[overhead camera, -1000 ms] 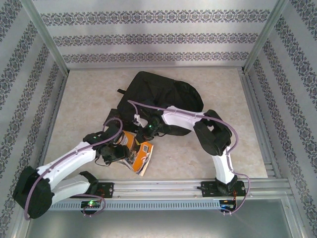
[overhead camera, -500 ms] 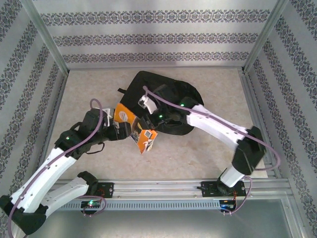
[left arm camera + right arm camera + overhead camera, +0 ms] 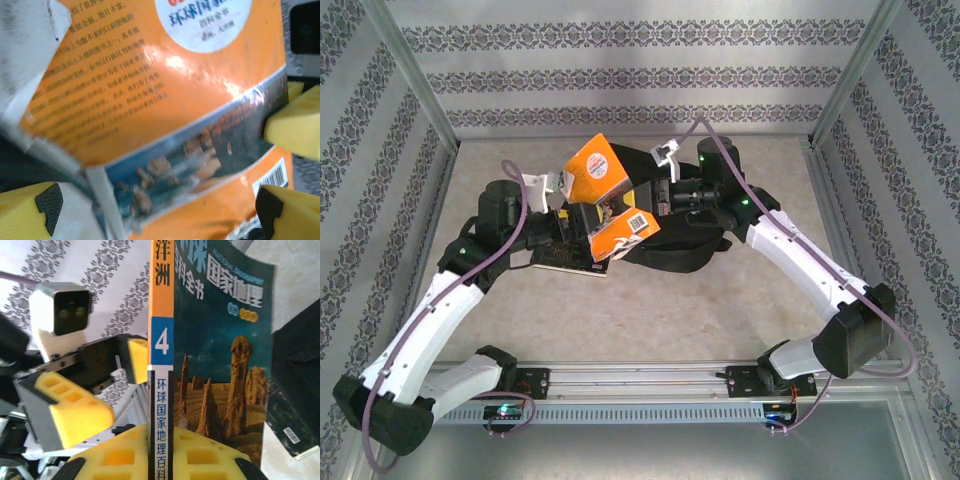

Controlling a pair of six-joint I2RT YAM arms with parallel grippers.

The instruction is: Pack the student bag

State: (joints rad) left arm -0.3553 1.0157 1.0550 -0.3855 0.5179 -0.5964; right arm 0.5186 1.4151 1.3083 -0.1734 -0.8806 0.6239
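The right hand [image 3: 160, 455] is clamped on the spine of an orange book [image 3: 595, 172], raised off the counter [image 3: 720, 310]. The left hand [image 3: 105, 382] is spread wide just beside the book, at its 9 o'clock. The student bag [image 3: 685, 255] lies mid-counter, partly under the book, toward its 3 o'clock.

A pale, mottled beige worktop [image 3: 720, 310] lies under soft, even light. Three walls close it in: the far wall [image 3: 640, 75], the left wall [image 3: 365, 200] and the right wall [image 3: 915, 180], all papered white with bands of dark ornamental pattern. Silvery metal posts [image 3: 412, 75] stand at the far corners, and a metal rail [image 3: 640, 378] with a slotted strip [image 3: 640, 412] runs along the near edge
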